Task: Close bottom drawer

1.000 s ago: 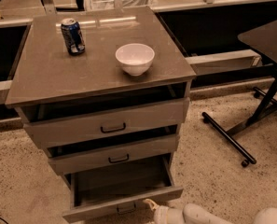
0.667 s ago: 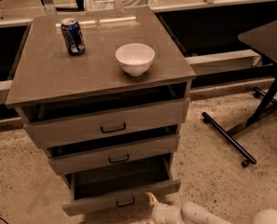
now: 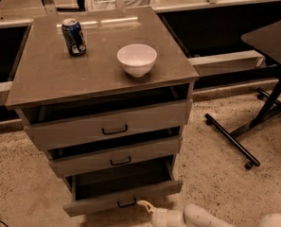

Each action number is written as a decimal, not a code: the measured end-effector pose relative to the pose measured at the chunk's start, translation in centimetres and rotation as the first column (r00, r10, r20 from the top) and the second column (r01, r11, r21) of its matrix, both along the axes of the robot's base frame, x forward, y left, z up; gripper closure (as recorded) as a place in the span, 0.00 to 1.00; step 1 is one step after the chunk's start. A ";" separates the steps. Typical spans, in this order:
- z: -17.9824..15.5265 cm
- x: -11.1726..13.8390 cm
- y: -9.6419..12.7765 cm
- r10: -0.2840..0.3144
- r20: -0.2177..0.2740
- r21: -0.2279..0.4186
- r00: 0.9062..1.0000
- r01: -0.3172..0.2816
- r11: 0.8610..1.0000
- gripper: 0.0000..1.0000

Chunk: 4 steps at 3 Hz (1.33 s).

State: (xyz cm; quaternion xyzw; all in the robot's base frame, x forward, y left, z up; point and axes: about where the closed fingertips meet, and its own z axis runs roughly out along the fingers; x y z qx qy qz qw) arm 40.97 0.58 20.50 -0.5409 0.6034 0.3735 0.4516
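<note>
The bottom drawer point(image 3: 123, 196) is the lowest of three grey drawers in a small cabinet. It stands pulled out, its grey box open at the top, with a small black bar handle point(image 3: 127, 202) on its front. My gripper point(image 3: 146, 207) reaches in from the bottom edge on a white arm and sits right at the drawer's front, just right of the handle. The middle drawer point(image 3: 116, 157) and the top drawer point(image 3: 109, 126) each stick out a little.
A white bowl point(image 3: 136, 59) and a blue soda can point(image 3: 74, 36) stand on the cabinet top point(image 3: 45, 74). A black table point(image 3: 271, 39) with a wheeled base point(image 3: 230, 138) stands to the right. The floor is speckled.
The bottom drawer has slid inward a little. My gripper has moved forward with its front, staying near the handle.
</note>
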 end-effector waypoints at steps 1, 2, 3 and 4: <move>0.2 0.0 1.4 0.068 -0.024 0.039 0.997 -0.068 0.997 0.41; -1.2 1.8 2.0 0.078 -0.057 0.052 0.995 -0.075 0.996 0.65; -3.2 4.4 2.1 0.043 -0.087 0.041 0.995 -0.040 0.998 0.62; -3.6 6.2 1.6 -0.037 -0.078 0.010 0.996 0.038 0.999 0.38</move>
